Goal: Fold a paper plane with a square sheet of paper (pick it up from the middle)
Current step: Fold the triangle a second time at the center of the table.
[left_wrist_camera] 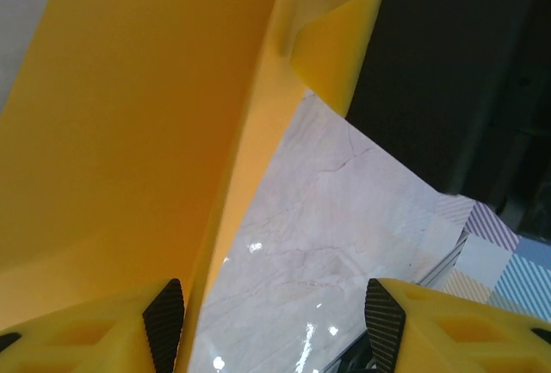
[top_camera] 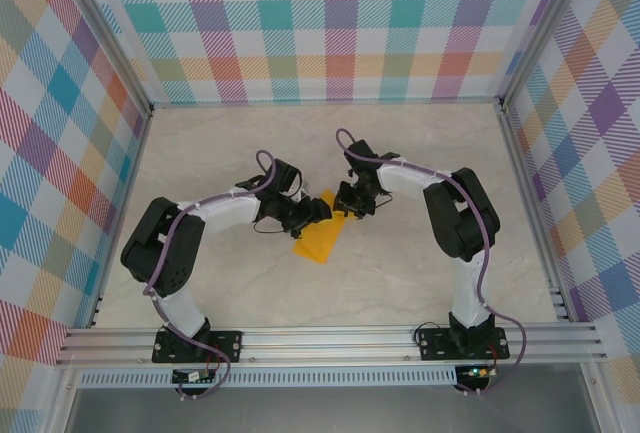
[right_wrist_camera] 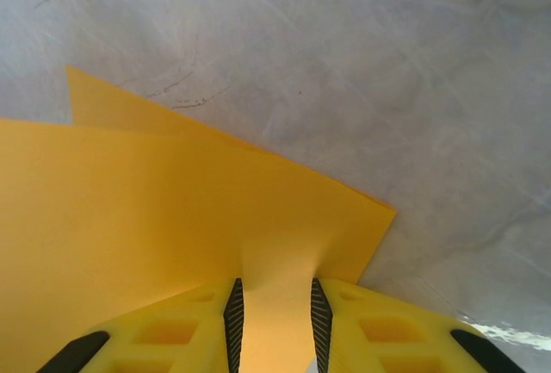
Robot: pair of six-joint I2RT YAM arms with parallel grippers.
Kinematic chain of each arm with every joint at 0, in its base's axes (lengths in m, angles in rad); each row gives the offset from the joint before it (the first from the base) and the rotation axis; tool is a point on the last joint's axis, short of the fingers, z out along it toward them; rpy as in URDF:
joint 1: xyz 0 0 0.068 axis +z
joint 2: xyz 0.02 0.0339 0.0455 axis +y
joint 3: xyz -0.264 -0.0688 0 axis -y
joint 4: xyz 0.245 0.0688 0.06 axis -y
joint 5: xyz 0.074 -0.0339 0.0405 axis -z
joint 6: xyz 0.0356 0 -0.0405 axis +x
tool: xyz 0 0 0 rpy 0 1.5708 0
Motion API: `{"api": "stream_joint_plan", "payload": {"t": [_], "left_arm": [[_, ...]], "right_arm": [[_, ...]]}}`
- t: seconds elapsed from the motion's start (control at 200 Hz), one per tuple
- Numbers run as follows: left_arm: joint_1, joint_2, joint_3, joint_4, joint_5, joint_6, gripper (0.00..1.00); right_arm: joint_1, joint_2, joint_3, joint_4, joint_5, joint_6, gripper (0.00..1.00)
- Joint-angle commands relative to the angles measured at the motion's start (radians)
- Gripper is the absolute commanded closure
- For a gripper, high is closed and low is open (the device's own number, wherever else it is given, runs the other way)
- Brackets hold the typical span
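The square sheet of paper (top_camera: pixel 318 241) is orange-yellow and stands up off the marble table between my two grippers, bent over so that two layers show (right_wrist_camera: pixel 172 209). My right gripper (right_wrist_camera: pixel 276 304) is part open around a raised ridge of the sheet, which fills the gap between its pads; from above it (top_camera: pixel 352 203) sits at the paper's upper right. My left gripper (left_wrist_camera: pixel 275 300) is open and wide, with bare table between its pads. The sheet (left_wrist_camera: pixel 129 132) runs along its left finger (left_wrist_camera: pixel 165 321), its edge just inside that pad. From above, the left gripper (top_camera: pixel 312 213) is at the paper's left side.
The marble table top (top_camera: pixel 420 153) stretches all round the paper. Plaid walls (top_camera: pixel 330 23) close the back and both sides. An aluminium rail (top_camera: pixel 330 338) carries the arm bases along the near edge.
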Motion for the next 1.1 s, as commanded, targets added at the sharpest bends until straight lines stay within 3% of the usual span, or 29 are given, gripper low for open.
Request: {"api": "stream_joint_plan", "payload": {"t": [0.0, 0.225, 0.41, 0.75, 1.1], "left_arm": [[-0.008, 0.027, 0.029, 0.037, 0.019, -0.024, 0.39], [-0.008, -0.033, 0.011, -0.044, -0.07, 0.02, 0.37], [-0.008, -0.106, -0.09, -0.137, -0.066, 0.044, 0.35], [-0.008, -0.186, -0.136, 0.002, 0.046, -0.006, 0.44], [-0.008, -0.073, -0.06, 0.119, 0.062, -0.067, 0.45]], "right_arm": [[-0.012, -0.033, -0.028, 0.016, -0.049, -0.011, 0.71], [-0.023, -0.025, -0.017, 0.001, -0.063, -0.02, 0.71], [-0.024, -0.004, -0.018, 0.002, -0.063, -0.017, 0.72], [-0.024, 0.012, 0.005, -0.005, -0.072, -0.018, 0.72], [-0.023, 0.042, 0.04, -0.025, -0.1, -0.024, 0.72]]}}
